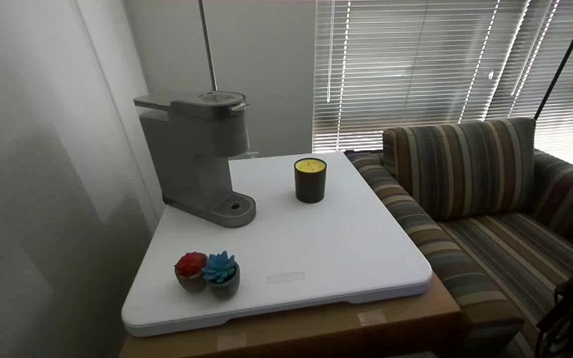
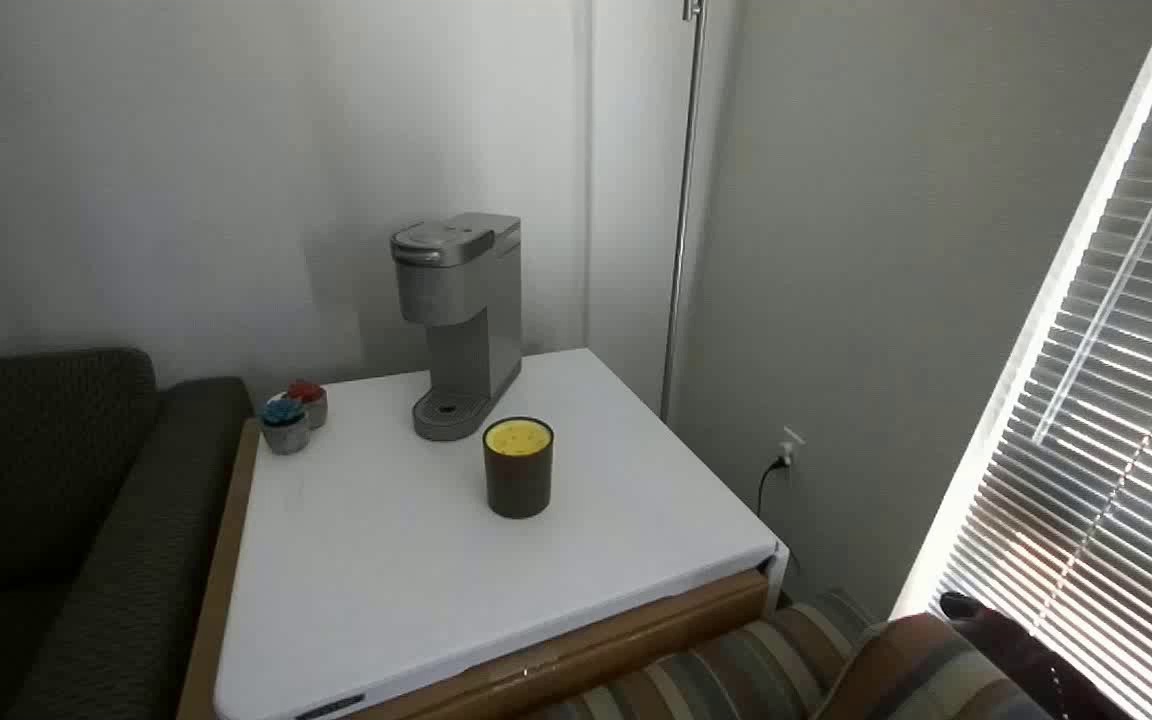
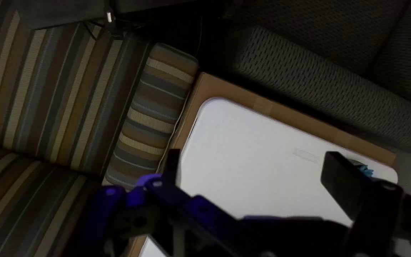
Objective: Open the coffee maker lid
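Note:
The gray coffee maker [image 1: 192, 164] stands upright at the back of the white tabletop, near the wall. It also shows in an exterior view [image 2: 471, 345]. Its lid [image 1: 212, 98] lies flat and down on the head, and it looks the same in an exterior view [image 2: 436, 236]. A shiny handle [image 1: 239, 107] is at the lid's front edge. My gripper [image 3: 252, 167] is open and empty in the wrist view, with its fingers wide apart above the white tabletop. The coffee maker is out of the wrist view. I cannot make out the gripper in either exterior view.
A dark cup with a yellow top [image 1: 310, 186] stands beside the coffee maker. Two small potted plants, red [image 1: 190, 265] and blue [image 1: 220, 268], stand near the white tabletop's [image 1: 336, 248] edge. A striped sofa [image 1: 465, 169] adjoins it. A thin pole [image 2: 684, 250] rises behind.

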### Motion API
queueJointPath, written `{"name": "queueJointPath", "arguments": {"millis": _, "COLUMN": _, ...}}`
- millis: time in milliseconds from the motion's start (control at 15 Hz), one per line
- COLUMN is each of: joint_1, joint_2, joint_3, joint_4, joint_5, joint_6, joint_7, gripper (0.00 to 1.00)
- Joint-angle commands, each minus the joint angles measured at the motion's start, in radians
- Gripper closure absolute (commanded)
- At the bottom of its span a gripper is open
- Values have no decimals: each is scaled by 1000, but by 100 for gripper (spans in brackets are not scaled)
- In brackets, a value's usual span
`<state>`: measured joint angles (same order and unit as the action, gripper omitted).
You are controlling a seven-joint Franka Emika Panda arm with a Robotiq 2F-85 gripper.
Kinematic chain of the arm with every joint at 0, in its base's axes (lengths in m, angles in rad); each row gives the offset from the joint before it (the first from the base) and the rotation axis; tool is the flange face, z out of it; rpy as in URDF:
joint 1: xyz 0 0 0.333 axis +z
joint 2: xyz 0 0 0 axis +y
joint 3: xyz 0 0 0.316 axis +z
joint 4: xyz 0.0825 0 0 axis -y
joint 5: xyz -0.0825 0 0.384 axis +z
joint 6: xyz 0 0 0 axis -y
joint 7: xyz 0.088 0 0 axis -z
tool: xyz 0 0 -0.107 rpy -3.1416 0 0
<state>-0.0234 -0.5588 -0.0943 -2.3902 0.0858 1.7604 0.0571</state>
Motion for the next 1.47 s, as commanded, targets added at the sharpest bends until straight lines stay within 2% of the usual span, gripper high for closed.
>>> {"name": "queueJointPath", "arguments": {"millis": 0, "joint_1": -18, "joint_2": 2, "joint_3": 14, "joint_4": 2, "joint_5": 7, "joint_6": -3, "joint_7": -8, "gripper": 0}}
{"name": "queueJointPath", "arguments": {"millis": 200, "joint_1": -7, "joint_2": 41, "joint_3": 19, "joint_4": -4, "joint_5": 66, "joint_6": 92, "joint_7": 18, "gripper": 0}}
{"name": "queueJointPath", "arguments": {"millis": 533, "joint_1": 26, "joint_2": 123, "joint_3": 37, "joint_4": -17, "joint_5": 241, "joint_6": 282, "joint_7": 33, "gripper": 0}}
{"name": "queueJointPath", "arguments": {"millis": 600, "joint_1": 27, "joint_2": 130, "joint_3": 38, "joint_4": -21, "joint_5": 256, "joint_6": 301, "joint_7": 24, "gripper": 0}}
{"name": "queueJointPath", "arguments": {"millis": 667, "joint_1": 14, "joint_2": 100, "joint_3": 44, "joint_4": -12, "joint_5": 218, "joint_6": 250, "joint_7": 29, "gripper": 0}}
{"name": "queueJointPath", "arguments": {"millis": 1000, "joint_1": 21, "joint_2": 139, "joint_3": 44, "joint_4": -14, "joint_5": 237, "joint_6": 301, "joint_7": 20, "gripper": 0}}
{"name": "queueJointPath", "arguments": {"millis": 1200, "joint_1": 23, "joint_2": 234, "joint_3": 75, "joint_4": -22, "joint_5": 248, "joint_6": 512, "joint_7": 74, "gripper": 0}}
{"name": "queueJointPath", "arguments": {"millis": 1400, "joint_1": 70, "joint_2": 396, "joint_3": 97, "joint_4": 8, "joint_5": 295, "joint_6": 690, "joint_7": 67, "gripper": 0}}
